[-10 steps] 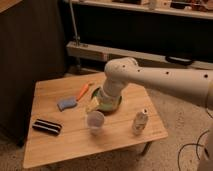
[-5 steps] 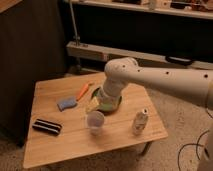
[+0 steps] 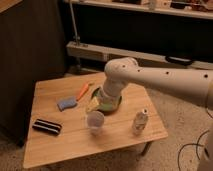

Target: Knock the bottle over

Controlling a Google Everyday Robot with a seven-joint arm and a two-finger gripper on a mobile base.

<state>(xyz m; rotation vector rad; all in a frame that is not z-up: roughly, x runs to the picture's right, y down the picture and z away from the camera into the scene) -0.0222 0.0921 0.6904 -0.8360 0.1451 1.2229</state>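
Note:
The bottle [image 3: 140, 121] is small and clear with a white cap. It stands upright near the right front corner of the wooden table [image 3: 75, 142]. A wider translucent cup [image 3: 95, 121] stands to its left, near the table's middle front. My white arm reaches in from the right, and its gripper [image 3: 102, 98] hangs over the table's middle, behind the cup and left of the bottle. The gripper is over a yellow-green item [image 3: 96, 104], and one yellow finger shows beside the arm's wrist.
A blue sponge [image 3: 66, 103] and an orange carrot-like item [image 3: 83, 91] lie at the back left. A black flat case [image 3: 47, 126] lies at the front left. A dark cabinet stands to the left, and shelving runs behind the table.

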